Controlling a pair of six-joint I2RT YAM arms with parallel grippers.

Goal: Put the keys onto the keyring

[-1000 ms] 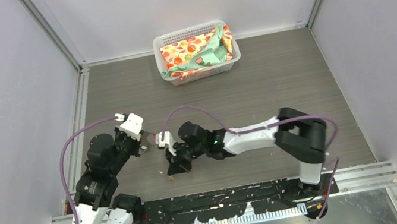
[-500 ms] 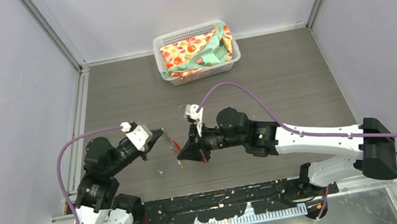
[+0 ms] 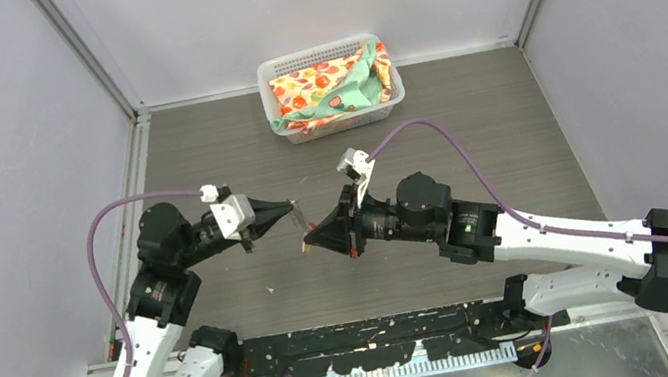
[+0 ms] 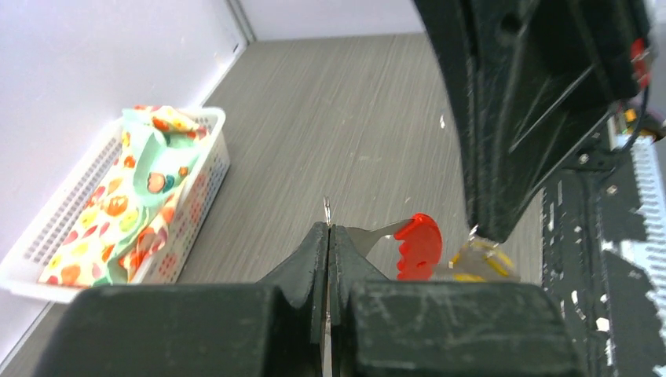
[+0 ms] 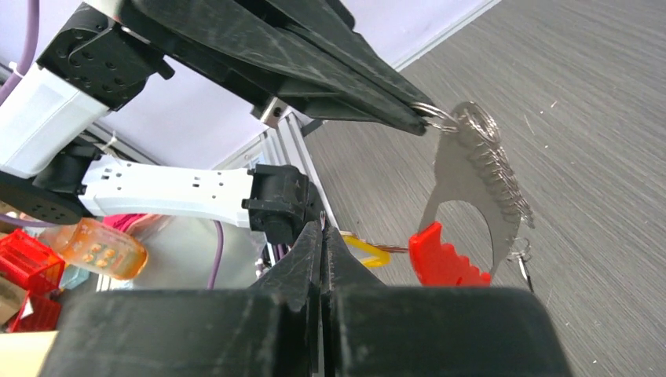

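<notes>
My left gripper (image 3: 292,207) is shut on the edge of the keyring (image 5: 473,179), a curved silver piece with small loops and a red tag (image 5: 438,257), and holds it in the air. The keyring also shows in the left wrist view (image 4: 369,236) with its tag (image 4: 418,245). My right gripper (image 3: 309,242) is shut on the small silver ring of the brass-yellow key (image 5: 364,249), just below and beside the keyring. The key shows in the left wrist view (image 4: 481,263) next to the red tag. I cannot make out the black-headed key.
A white basket (image 3: 328,49) with patterned cloth stands at the back of the table, also in the left wrist view (image 4: 191,118). A small pale speck (image 3: 270,289) lies on the table near the front. Grey walls close in both sides.
Both grippers have risen from the table and moved right and back. The left one carries the keyring, the right one carries the brass key. Their tips now nearly meet.
</notes>
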